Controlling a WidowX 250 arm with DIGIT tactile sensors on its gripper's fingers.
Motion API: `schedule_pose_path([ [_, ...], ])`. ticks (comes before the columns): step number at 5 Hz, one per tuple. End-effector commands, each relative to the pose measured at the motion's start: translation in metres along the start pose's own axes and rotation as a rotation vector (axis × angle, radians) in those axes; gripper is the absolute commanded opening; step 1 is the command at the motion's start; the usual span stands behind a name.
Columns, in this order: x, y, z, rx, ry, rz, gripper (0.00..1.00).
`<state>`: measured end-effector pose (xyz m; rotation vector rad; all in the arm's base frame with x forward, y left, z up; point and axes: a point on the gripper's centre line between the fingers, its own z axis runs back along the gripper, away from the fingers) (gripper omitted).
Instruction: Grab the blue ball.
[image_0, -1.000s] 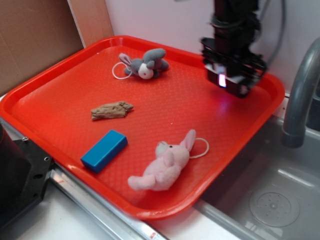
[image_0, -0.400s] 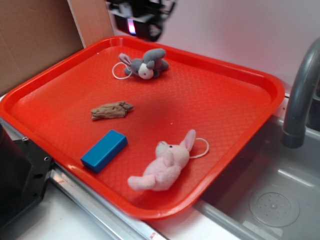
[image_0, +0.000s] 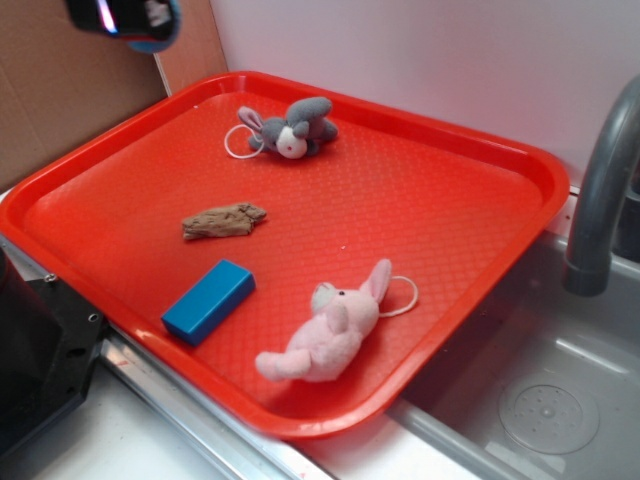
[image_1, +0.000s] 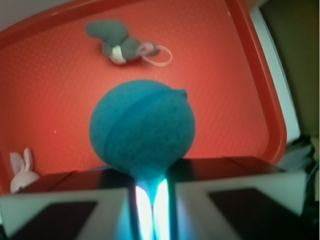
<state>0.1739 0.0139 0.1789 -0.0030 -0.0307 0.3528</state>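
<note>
**Blue ball in the gripper, up off the tray**

We see the red tray (image_0: 480, 190) beside a grey sink (image_0: 560, 400) with its faucet (image_0: 600, 190). On the tray: pink plush bunny (image_0: 330, 330) near the front edge, grey plush bunny (image_0: 290, 128) at the back, blue rectangular block (image_0: 208, 300) front-left, brown scrap (image_0: 222, 220) mid-left. Gripper (image_0: 125, 18) sits at the top-left corner, above the tray's back-left rim. In the wrist view we have the blue ball (image_1: 142, 127) clamped between the fingers (image_1: 60, 210), hanging over the tray.
</note>
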Motion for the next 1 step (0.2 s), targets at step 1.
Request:
schedule_pose_path([
  [1,-0.01,-0.0065,0.0127,0.006,-0.099,-0.031,0.0],
])
